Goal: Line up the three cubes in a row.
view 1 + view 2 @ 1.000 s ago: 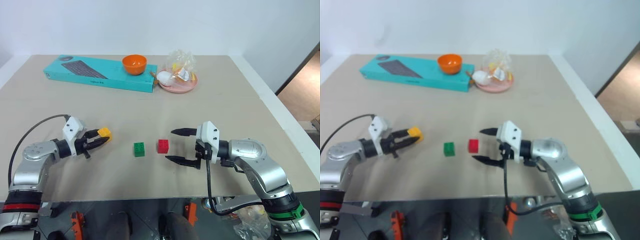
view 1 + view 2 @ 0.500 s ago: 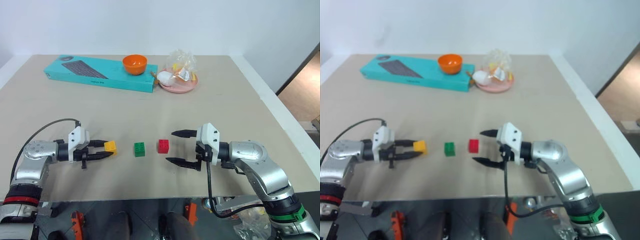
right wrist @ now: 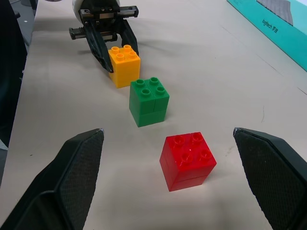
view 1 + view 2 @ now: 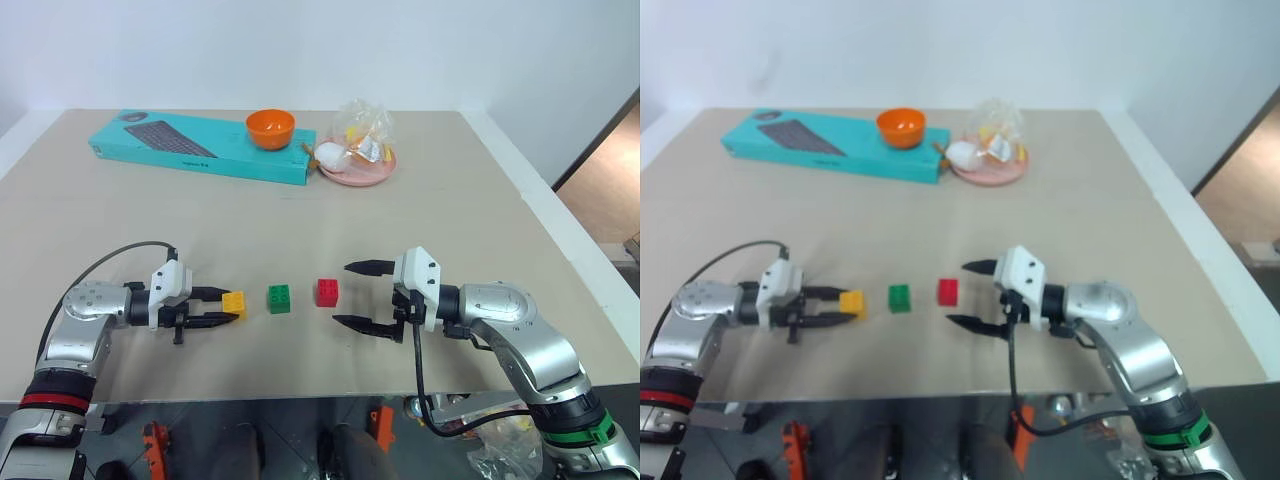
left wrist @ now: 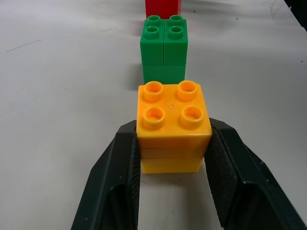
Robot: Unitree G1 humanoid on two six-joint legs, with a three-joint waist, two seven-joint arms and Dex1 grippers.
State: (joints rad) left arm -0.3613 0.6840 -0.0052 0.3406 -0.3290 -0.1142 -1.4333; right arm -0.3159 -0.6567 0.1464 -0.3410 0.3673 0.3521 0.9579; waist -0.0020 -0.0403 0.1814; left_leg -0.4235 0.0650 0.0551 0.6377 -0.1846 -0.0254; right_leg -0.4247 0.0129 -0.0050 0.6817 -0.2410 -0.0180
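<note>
1. Left pincer [image 4: 222, 308]: clamped on the yellow cube [image 4: 234, 303], one black finger [image 5: 117, 182] pressed against each side, cube upright with studs up, at or just above the bench [image 4: 450, 200] surface near the front edge, left of centre.
2. Green cube [image 4: 279, 298]: resting on the bench just beside the yellow one, a narrow gap between them, studs up, near the front edge at about the middle.
3. Red cube [image 4: 326, 292]: standing a little further toward the right edge, near the green one and apart from it, studs up; slightly off the line of the other two as seen from the right wrist.
4. Right pincer [image 4: 361, 296]: spread wide and holding nothing, level above the bench, just beside the red cube on the side toward the right edge, fingertips pointing at it without touching.
5. Far edge of the bench: teal keyboard box [image 4: 200, 146] toward the far-left corner, orange bowl [image 4: 269, 127] sitting on its right end.
6. Beside the box, toward the right: pink plate [image 4: 360, 169] carrying a clear plastic bag [image 4: 360, 128] of small items, well apart from the cubes.
</note>
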